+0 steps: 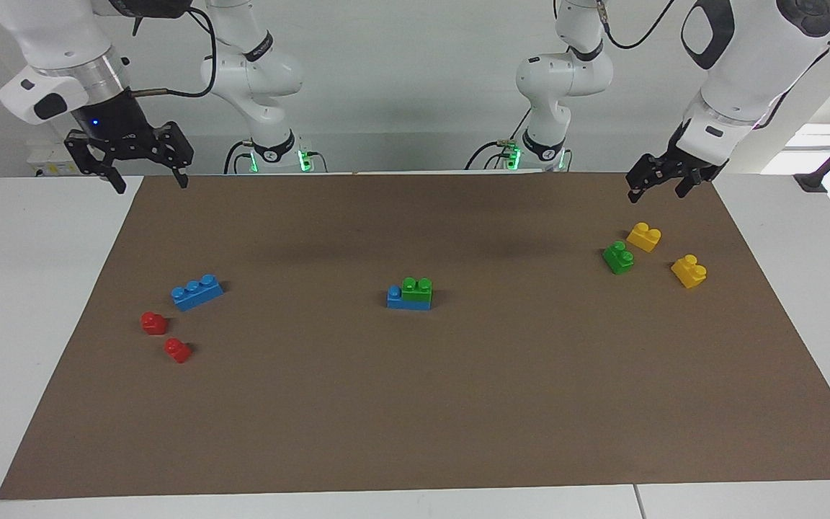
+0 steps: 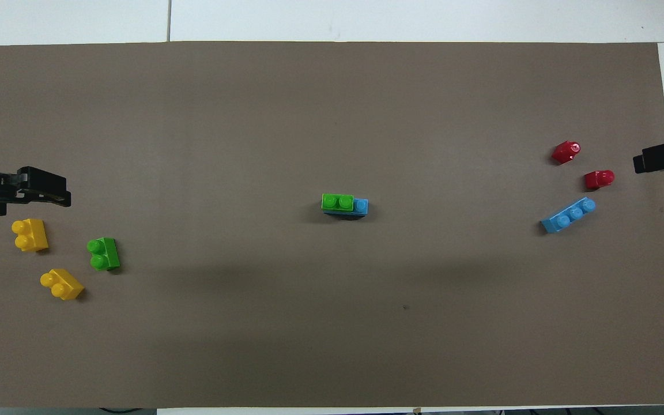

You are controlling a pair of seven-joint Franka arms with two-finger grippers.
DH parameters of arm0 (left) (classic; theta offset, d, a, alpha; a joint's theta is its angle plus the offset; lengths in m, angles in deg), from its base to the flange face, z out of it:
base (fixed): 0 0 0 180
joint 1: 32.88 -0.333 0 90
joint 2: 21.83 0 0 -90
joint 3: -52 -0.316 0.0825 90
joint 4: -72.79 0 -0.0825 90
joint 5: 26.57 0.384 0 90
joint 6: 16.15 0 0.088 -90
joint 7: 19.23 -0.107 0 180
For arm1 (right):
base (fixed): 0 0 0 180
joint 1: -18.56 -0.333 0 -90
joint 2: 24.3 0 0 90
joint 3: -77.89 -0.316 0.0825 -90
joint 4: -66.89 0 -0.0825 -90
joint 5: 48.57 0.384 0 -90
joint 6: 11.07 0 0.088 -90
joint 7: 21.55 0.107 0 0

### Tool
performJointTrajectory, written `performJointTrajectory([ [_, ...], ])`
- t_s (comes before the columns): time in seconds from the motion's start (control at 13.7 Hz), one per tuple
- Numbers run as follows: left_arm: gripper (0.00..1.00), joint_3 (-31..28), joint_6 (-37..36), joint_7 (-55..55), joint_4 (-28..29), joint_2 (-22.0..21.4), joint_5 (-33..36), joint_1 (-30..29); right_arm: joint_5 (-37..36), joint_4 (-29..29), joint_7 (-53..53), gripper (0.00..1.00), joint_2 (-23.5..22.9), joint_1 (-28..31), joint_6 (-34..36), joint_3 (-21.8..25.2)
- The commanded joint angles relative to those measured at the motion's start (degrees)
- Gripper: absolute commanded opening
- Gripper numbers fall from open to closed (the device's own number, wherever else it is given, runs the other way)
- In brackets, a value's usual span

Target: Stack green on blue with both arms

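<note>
In the middle of the brown mat a green brick (image 1: 416,287) (image 2: 338,202) sits stacked on a blue brick (image 1: 406,301) (image 2: 361,206), leaving one blue stud bare. A second green brick (image 1: 618,257) (image 2: 104,253) lies loose toward the left arm's end. A second blue brick (image 1: 197,291) (image 2: 568,214) lies toward the right arm's end. My left gripper (image 1: 655,192) (image 2: 49,187) hangs open and empty in the air, over the mat beside the yellow bricks. My right gripper (image 1: 150,182) (image 2: 660,158) hangs open and empty over its own mat edge.
Two yellow bricks (image 1: 643,236) (image 1: 689,271) lie beside the loose green brick. Two small red bricks (image 1: 154,322) (image 1: 177,350) lie beside the loose blue brick, farther from the robots. The brown mat (image 1: 458,404) covers most of the white table.
</note>
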State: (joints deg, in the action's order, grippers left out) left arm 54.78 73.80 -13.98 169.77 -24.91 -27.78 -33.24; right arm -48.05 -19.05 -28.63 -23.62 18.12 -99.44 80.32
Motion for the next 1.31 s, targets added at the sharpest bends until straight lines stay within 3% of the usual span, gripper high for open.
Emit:
performJointTrajectory([
  [0.0, 1.00, -0.32, -1.10, -0.51, -0.66, -0.44, -0.55, 0.10, -1.14, 1.66, 0.84, 1.00, -1.04, 0.70, 1.26, -0.85],
  [1.24, 1.00, -0.32, -0.75, -0.51, -0.92, -0.70, -0.55, -0.08, -0.88, -1.24, 1.45, 1.00, 0.02, 0.96, 3.64, -0.49],
])
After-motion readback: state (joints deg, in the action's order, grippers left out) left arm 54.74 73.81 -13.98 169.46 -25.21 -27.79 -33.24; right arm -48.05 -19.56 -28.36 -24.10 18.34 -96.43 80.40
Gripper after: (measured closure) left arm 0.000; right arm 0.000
